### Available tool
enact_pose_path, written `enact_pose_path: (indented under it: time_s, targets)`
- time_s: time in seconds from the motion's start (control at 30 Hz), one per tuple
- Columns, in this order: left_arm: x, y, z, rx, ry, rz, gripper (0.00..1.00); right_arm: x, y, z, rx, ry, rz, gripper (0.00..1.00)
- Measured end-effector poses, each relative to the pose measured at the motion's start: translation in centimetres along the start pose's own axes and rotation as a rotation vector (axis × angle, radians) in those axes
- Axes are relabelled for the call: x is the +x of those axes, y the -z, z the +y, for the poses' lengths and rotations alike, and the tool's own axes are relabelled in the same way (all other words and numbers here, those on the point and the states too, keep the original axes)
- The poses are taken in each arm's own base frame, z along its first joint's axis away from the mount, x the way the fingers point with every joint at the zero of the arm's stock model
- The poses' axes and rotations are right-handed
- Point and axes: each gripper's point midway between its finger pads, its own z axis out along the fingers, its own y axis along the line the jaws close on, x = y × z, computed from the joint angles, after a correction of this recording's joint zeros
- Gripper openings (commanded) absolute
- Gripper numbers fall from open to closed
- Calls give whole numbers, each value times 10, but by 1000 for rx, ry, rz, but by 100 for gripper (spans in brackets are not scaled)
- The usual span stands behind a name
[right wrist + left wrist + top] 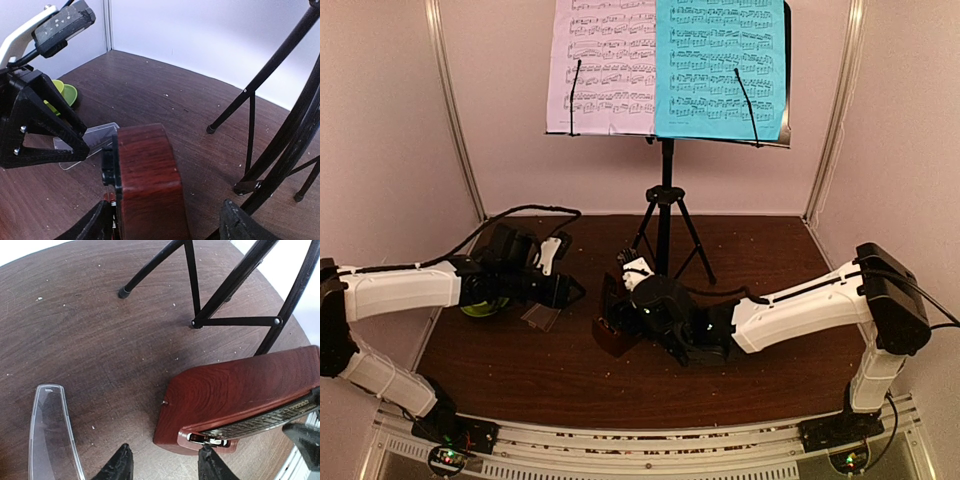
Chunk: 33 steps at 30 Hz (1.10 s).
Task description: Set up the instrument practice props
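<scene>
One dark wooden table carries everything. At its far side stands the black music stand on its tripod, upright, its legs splayed on the wood. Two sheets rest side by side on its desk, the white sheet to the left and the cyan sheet to the right, each with a thin black retaining wire across its lower part.

Both arms reach inward over the middle of the table. The right gripper straddles the metronome, its fingers spread: one sits close against the face side, while the other stands clear of the wood with a visible gap. The left gripper hangs well above the table, to the left of the metronome's upper part, its fingers apart with nothing between them.

The brown wooden metronome sits on the table in front of the tripod legs, near them but not touching, its face with the metal scale uncovered. Its clear cover lies flat on the table beside the left gripper, apart from the metronome. A lime-green bowl sits behind the left gripper.
</scene>
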Motion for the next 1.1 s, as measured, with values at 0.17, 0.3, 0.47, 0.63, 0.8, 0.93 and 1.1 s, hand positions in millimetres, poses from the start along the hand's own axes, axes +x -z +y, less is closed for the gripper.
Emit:
enact_pose_path:
  time_s: [0.17,0.3,0.47,0.63,0.8,0.93,1.1]
  targets:
    - [-2,-1,-1,0,-7,2,46,-1,0,1,-5,1,-1,83]
    - [-7,-2,-2,1,-16,-2,46,-10,-3,6,-12,-11,-15,82]
    - [-8,-1,-2,-1,-28,4,46,-10,-11,11,-10,-13,-14,78]
    - [-2,-1,0,-7,-35,29,46,-4,-17,7,10,-4,2,70]
    - [-1,-1,0,-8,-41,33,46,-1,-18,4,17,-4,11,62]
    - [-1,-1,0,-8,-42,33,46,-1,-18,4,17,-9,12,61]
    - [0,-1,0,-6,-42,34,46,2,-15,2,8,-8,14,61]
